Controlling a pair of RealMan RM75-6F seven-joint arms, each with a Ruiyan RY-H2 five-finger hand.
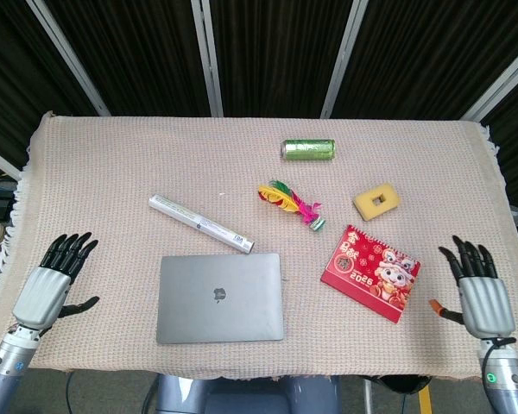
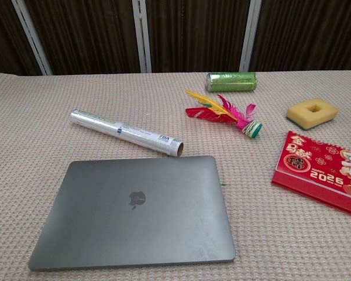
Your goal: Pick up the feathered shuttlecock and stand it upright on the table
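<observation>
Two hands low at the near corners, palms down, fingers spread and pointing away, holding nothing: left hand (image 1: 50, 283) at the near-left edge of the tabletop (image 1: 112, 164), right hand (image 1: 478, 289) at the near-right, just beside the red calendar (image 1: 370, 272). Both well apart from the shuttlecock (image 1: 291, 203). Lying flat near mid-tabletop, long axis diagonal, feathers toward far-left, base toward near-right, close to the calendar's far corner. Behind it, green can (image 1: 308, 149) on its side; to its right, yellow sponge (image 1: 376, 201); to its left, foil roll (image 1: 200, 223); nearer, closed laptop (image 1: 220, 297).
</observation>
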